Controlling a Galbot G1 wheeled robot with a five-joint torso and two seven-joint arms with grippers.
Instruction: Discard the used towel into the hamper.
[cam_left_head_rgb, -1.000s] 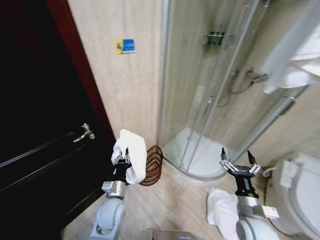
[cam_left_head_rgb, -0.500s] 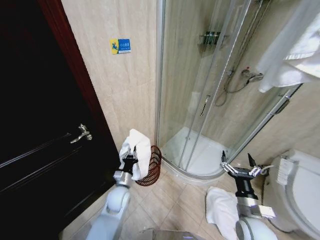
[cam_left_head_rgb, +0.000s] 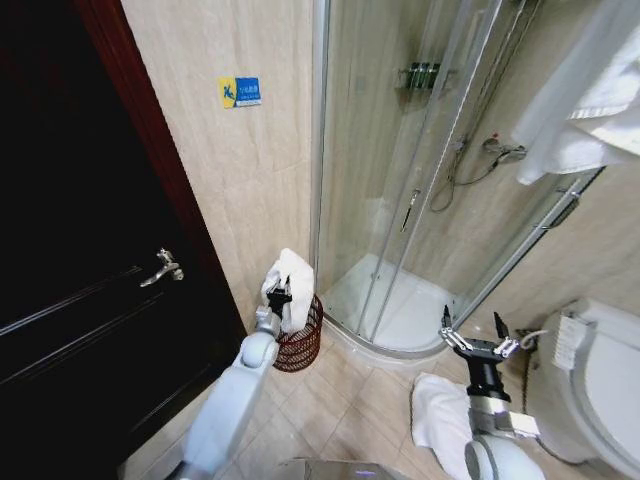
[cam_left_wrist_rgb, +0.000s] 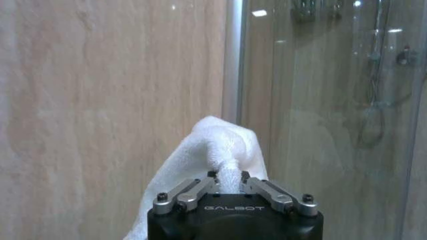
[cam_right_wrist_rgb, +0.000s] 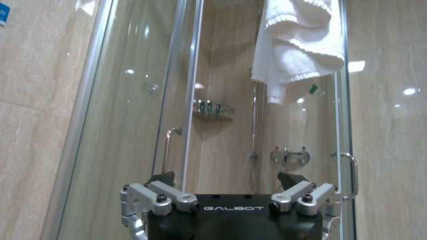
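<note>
Writing: "GALBOT" is being shown in pale letters on the housing of both claws in the wrist views. A small blue-and-yellow sign (cam_left_head_rgb: 240, 92) is being carried by the beige tiled wall; its text is too small to be read.

Left claw (cam_left_head_rgb: 281, 293): it is being held out over the hamper (cam_left_head_rgb: 300, 340), clenched on a white towel (cam_left_head_rgb: 292, 285). In the left wrist view the towel (cam_left_wrist_rgb: 217, 155) is being pinched between the closed fingers (cam_left_wrist_rgb: 189, 192), a fold being pushed up above them and the rest being draped down one side. The towel's lower part is being hung against the hamper's rim; whether any of it is inside cannot be told.

Hamper: the reddish-brown wire basket is being kept on the floor in the narrow corner between the dark door (cam_left_head_rgb: 80, 300) and the shower enclosure (cam_left_head_rgb: 420, 200), just beside the wall. Little free room is being left on either side; open tiled floor is being left in front.

Right claw (cam_left_head_rgb: 478, 344): it is being held released, fingers spread, low beside the toilet (cam_left_head_rgb: 595, 385), above a second white towel (cam_left_head_rgb: 440, 415) lying on the floor. Through the right wrist view, another towel (cam_right_wrist_rgb: 293, 45) is being shown hanging over the glass.
</note>
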